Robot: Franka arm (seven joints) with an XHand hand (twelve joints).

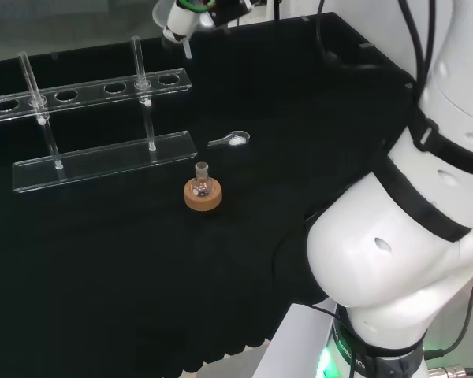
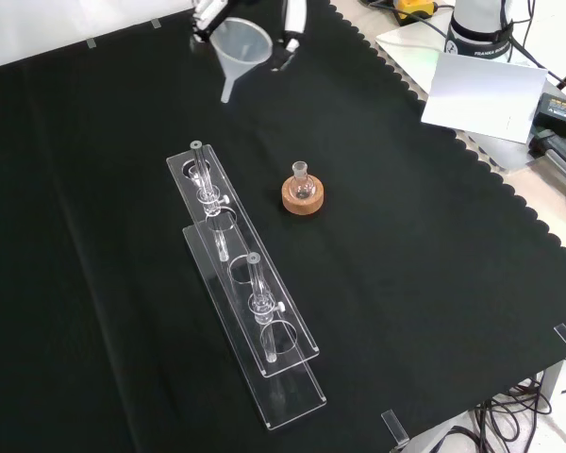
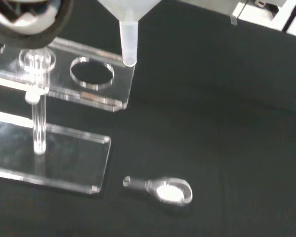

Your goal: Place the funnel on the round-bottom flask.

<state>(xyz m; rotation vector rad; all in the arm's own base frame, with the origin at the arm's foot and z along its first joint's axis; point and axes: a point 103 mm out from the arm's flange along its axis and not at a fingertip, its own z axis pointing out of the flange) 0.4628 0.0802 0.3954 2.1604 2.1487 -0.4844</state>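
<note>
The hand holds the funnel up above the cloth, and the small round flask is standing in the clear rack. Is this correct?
Not quite. The hand does hold the funnel above the cloth, but the flask is not in the rack. The front view shows it on a cork ring on the cloth, beside the rack and apart from it.

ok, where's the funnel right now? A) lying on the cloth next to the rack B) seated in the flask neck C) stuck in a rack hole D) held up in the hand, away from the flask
D: in the front view the hand holds the funnel above the cloth, well apart from the round-bottom flask on its cork ring, whose neck is bare.
</note>
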